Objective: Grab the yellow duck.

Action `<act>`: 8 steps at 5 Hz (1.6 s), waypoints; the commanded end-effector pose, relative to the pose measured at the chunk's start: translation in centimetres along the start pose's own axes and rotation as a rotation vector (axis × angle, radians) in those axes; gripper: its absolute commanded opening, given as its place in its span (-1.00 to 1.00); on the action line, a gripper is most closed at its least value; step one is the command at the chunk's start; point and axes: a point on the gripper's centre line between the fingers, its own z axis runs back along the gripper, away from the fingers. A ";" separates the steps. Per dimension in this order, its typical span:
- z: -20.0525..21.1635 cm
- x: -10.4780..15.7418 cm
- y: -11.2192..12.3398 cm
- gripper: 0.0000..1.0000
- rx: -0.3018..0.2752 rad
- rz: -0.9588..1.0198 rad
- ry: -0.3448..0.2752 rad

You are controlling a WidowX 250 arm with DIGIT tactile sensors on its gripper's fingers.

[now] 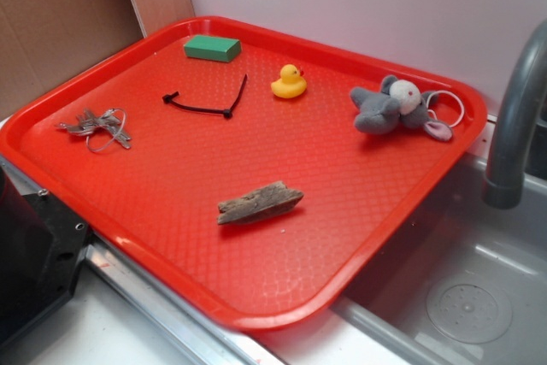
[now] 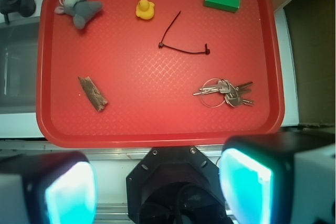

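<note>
The task is only beginning: the gripper (image 2: 157,187) is waiting outside the near edge of the red tray (image 2: 157,135), its fingers spread wide and holding nothing. The yellow duck (image 1: 289,82) is sitting untouched at the far side of the tray, between the grey plush mouse (image 1: 389,107) and the green block (image 1: 212,48). In the exterior view its beak is pointing right, so its long axis is lying along the tray's far edge.

No readable text or labels anywhere.
</note>
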 end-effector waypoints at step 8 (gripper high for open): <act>-14.0 15.5 0.3 1.00 0.079 -0.101 0.180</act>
